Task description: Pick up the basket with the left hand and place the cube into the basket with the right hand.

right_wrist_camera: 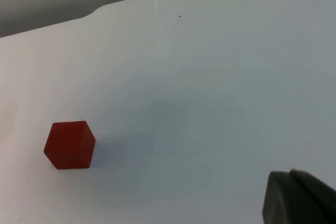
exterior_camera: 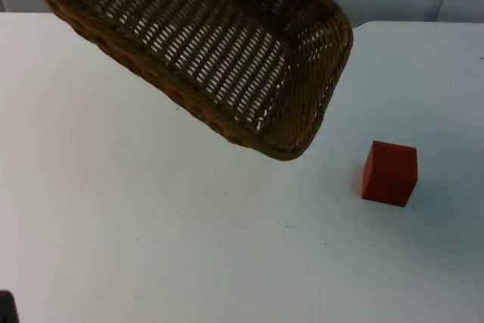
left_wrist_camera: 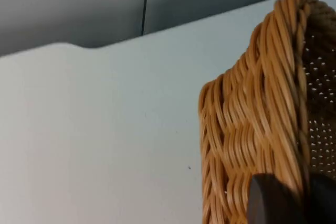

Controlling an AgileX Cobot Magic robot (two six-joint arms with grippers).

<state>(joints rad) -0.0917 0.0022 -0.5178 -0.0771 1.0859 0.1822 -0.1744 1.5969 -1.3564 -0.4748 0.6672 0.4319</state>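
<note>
A: The red cube [exterior_camera: 389,172] sits flat on the white table [exterior_camera: 151,247], clear of the wicker basket [exterior_camera: 219,43], which hangs tilted in the air well above the table, its near corner dipping toward the cube.

B: And the left gripper [left_wrist_camera: 286,203]?

A: In the left wrist view a black fingertip presses against the basket's woven wall at the rim, so I judge it clamped on the basket. For the right gripper [right_wrist_camera: 299,200] I cannot tell whether it is parted or closed; it hangs above bare table, well apart from the cube, not yet reaching for it.

B: What could go wrong?

A: The basket is held by one edge and slanted. A cube dropped in may slide to the low corner and shift the load, or the rim may slip in the grip.

B: What do the views add to one another?

A: The top view gives the basket's tilt and open weave; the left wrist view gives the contact at the rim. The right wrist view shows the cube [right_wrist_camera: 70,145] nearly square to that gripper, so its fingers may need little turning.
</note>
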